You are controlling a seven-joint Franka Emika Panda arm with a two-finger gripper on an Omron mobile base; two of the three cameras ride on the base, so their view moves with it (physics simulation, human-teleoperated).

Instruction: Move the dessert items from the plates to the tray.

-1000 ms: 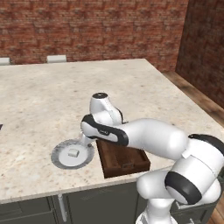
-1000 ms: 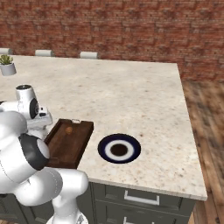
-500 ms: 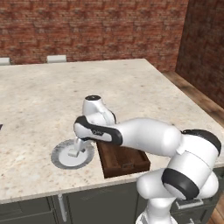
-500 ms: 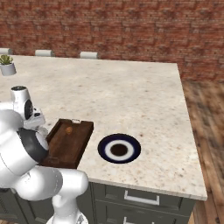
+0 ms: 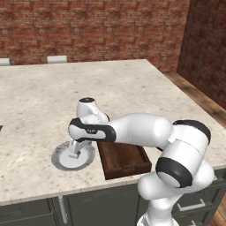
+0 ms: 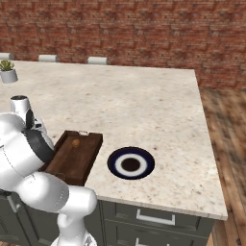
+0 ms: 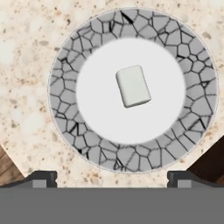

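I am holding the claw (image 7: 112, 179) spread wide above the white lump (image 7: 133, 86), which is lying mid-plate on the grey plate (image 7: 65, 83) left of the tray (image 6: 72, 161), and an off-centre descent risks nudging it off rather than gripping it.

Red brick wall (image 5: 88, 26) behind a speckled stone island counter (image 5: 110, 84), wooden floor (image 6: 230, 144) beside.
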